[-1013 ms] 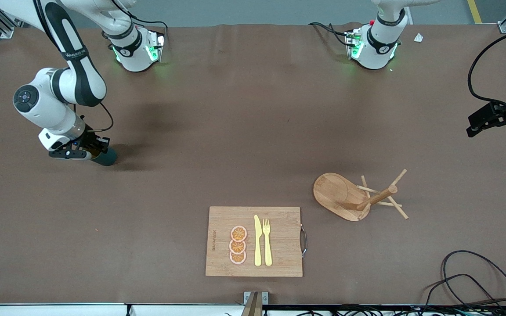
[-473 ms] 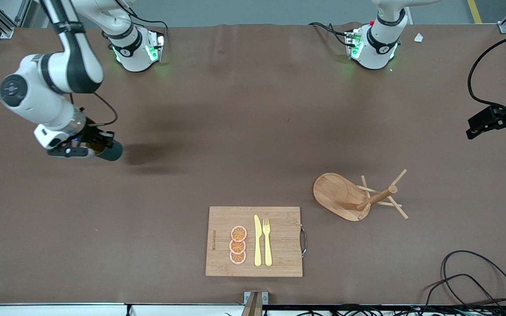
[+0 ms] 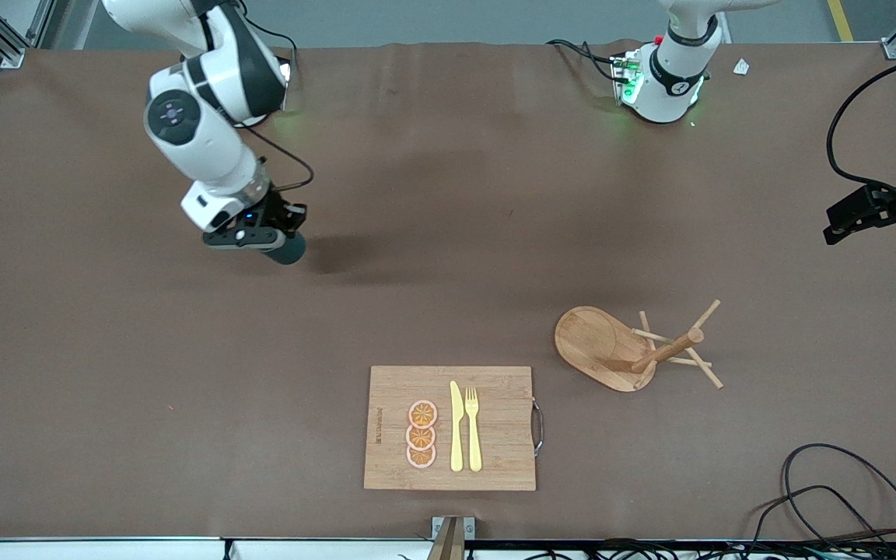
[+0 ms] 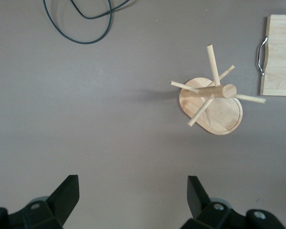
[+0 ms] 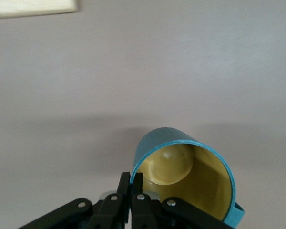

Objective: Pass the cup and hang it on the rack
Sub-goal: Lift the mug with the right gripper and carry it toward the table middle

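Observation:
My right gripper [image 3: 275,236] is shut on the rim of the dark teal cup [image 3: 288,250] and holds it in the air over the bare table, toward the right arm's end. In the right wrist view the cup [image 5: 183,179] shows its mustard-yellow inside, with the gripper [image 5: 131,180] pinching its wall. The wooden rack [image 3: 635,351] stands toward the left arm's end; it also shows in the left wrist view [image 4: 212,98]. My left gripper [image 3: 876,214] is open and empty, up at the table's edge, well away from the rack. In the left wrist view its fingers [image 4: 62,196] stand wide apart.
A bamboo cutting board [image 3: 495,467] with orange slices [image 3: 421,434], a yellow knife [image 3: 456,427] and a fork [image 3: 473,428] lies near the front edge. Black cables [image 3: 829,486] lie at the front corner by the left arm's end.
My right gripper has lifted the cup off the table and carried it toward the table's middle. The left arm has barely moved.

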`<action>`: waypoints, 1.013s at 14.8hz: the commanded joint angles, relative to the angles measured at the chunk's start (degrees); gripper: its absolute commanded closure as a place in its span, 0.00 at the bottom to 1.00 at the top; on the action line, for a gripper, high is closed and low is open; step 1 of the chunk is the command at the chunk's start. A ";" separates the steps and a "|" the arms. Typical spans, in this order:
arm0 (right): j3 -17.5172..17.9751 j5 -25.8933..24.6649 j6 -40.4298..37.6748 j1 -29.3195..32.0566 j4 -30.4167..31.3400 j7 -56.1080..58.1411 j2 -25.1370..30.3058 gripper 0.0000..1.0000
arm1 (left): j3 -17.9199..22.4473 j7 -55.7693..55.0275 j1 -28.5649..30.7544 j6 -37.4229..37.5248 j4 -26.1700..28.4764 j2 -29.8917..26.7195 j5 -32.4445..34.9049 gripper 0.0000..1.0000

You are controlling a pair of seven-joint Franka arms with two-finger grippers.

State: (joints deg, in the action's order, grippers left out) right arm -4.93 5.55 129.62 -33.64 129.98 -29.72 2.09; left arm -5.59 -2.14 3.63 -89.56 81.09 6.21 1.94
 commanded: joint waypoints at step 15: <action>-0.70 0.25 -2.09 -22.34 -42.60 -54.12 -38.30 1.00 | -0.65 -0.67 -1.61 2.73 0.74 2.40 -0.45 0.00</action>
State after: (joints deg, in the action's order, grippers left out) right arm -4.98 5.54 129.61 -55.44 90.22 -81.31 -35.64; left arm -6.21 -2.26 2.01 -87.45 82.10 8.03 1.87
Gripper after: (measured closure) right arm 0.965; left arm 0.000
